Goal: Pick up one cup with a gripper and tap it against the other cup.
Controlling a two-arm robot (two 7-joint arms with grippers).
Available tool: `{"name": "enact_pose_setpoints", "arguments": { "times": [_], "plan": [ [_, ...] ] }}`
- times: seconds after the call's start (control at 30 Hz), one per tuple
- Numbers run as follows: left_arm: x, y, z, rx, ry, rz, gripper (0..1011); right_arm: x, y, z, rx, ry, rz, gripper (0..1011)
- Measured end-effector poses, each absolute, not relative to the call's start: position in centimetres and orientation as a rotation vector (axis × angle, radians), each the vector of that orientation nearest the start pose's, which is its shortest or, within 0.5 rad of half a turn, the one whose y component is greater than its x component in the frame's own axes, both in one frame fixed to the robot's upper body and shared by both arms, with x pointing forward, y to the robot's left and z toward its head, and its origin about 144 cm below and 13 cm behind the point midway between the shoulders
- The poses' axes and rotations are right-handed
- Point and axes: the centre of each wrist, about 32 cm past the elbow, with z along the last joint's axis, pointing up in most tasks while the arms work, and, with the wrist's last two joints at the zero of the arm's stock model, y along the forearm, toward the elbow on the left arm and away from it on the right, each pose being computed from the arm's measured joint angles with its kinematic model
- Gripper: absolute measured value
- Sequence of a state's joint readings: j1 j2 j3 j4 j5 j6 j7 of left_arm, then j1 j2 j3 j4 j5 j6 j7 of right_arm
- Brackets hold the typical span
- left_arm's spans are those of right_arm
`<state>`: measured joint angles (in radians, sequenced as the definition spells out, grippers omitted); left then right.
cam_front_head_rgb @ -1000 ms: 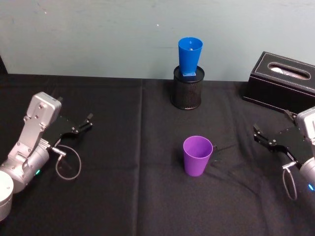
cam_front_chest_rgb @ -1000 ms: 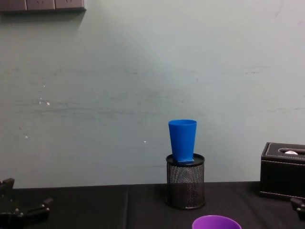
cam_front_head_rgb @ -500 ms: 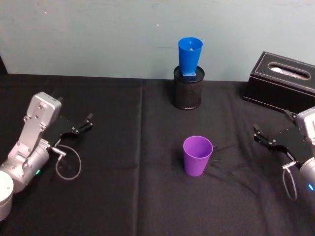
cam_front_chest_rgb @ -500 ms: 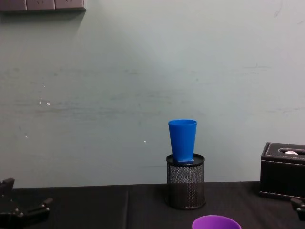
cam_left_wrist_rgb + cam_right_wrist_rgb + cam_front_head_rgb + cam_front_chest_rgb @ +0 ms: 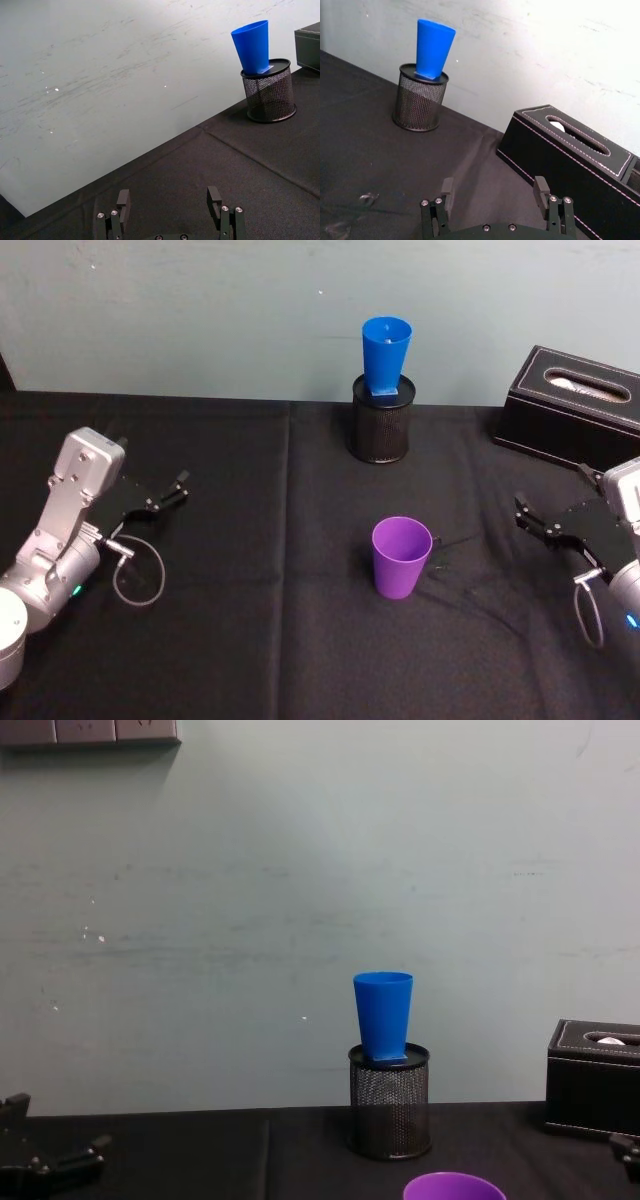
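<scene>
Purple cup [image 5: 402, 557] stands ungrasped on the tabletop [image 5: 250, 640], blue cup [image 5: 386, 355] atop the mesh holder [image 5: 380, 432], left hand [image 5: 178, 490] and right hand [image 5: 523, 515] both spread and empty, so grasp and tap are not yet done.

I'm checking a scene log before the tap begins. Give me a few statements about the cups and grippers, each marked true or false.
1. The purple cup stands upright on the black tablecloth. True.
2. The blue cup lies on its side by the tissue box. False: it stands upright atop the black mesh pen holder.
3. The right gripper holds the purple cup. False: it is open, apart from it.
4. The left gripper is open and empty. True.
</scene>
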<state>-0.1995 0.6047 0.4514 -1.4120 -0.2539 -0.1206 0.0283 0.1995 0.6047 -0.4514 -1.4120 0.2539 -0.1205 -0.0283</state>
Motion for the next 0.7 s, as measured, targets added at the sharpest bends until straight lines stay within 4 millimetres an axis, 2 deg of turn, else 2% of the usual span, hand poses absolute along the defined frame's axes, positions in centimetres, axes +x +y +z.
{"name": "enact_pose_setpoints", "arguments": {
  "times": [0.3, 0.53, 0.7],
  "plan": [
    [48.9, 31.0, 114.0, 0.304, -0.285, 1.248, 1005, 48.0, -33.1, 115.5, -0.193, -0.265, -1.184, 1003],
    [48.9, 31.0, 114.0, 0.305, -0.285, 1.248, 1005, 45.8, -35.6, 115.0, -0.146, -0.155, -0.908, 1002],
    [48.9, 31.0, 114.0, 0.304, -0.285, 1.248, 1005, 45.1, -36.3, 114.3, -0.129, -0.116, -0.715, 1002]
  ]
}}
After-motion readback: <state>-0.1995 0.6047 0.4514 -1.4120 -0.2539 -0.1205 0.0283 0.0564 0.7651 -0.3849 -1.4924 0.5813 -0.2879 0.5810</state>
